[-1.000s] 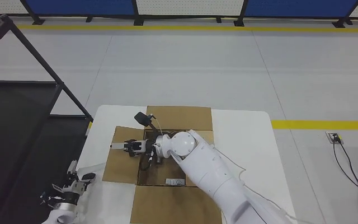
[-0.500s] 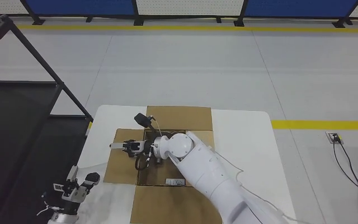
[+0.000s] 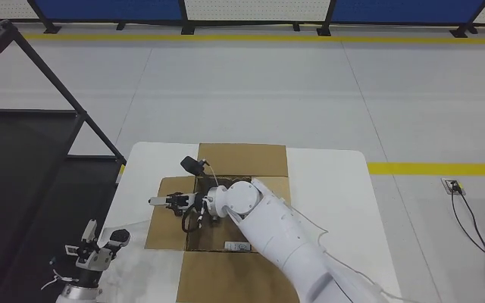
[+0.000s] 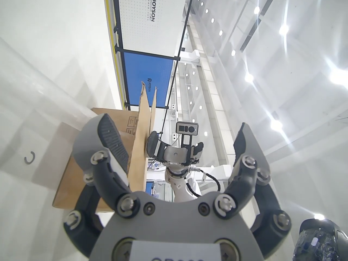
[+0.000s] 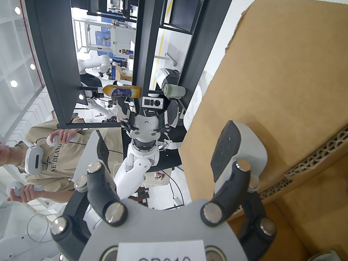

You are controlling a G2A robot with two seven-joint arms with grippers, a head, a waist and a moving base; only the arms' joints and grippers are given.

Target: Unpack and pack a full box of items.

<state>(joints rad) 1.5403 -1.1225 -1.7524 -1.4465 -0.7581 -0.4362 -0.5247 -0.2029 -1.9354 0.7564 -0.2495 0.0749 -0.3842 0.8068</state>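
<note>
A pale grey floor crossed by yellow lines is seen around the work area. Blue and white panels are set along its far side, and a black frame rack (image 3: 45, 136) stands to the left. A white table (image 3: 333, 174) is placed in the middle of the top view.

An open cardboard box (image 3: 242, 159) is set on the table, slightly toward the left edge. Its four flaps are spread out: the far flap reaches the table's far edge and the near flap runs toward the near edge. The left flap (image 3: 168, 223) is tilted outward over the left part of the table.

The right arm is stretched across the box from the near right. The right gripper (image 3: 168, 201) is held over the left flap with its fingers (image 5: 227, 150) spread apart and nothing between them. The flap is not clamped; one finger lies just beside it, and whether the two touch cannot be told.

The left gripper (image 3: 102, 241) is held off the table's near left corner, well apart from the box. Its fingers (image 4: 111, 137) are parted wide and nothing is carried.

Inside the box, a small white item (image 3: 237, 245) is seen against the near wall.
</note>
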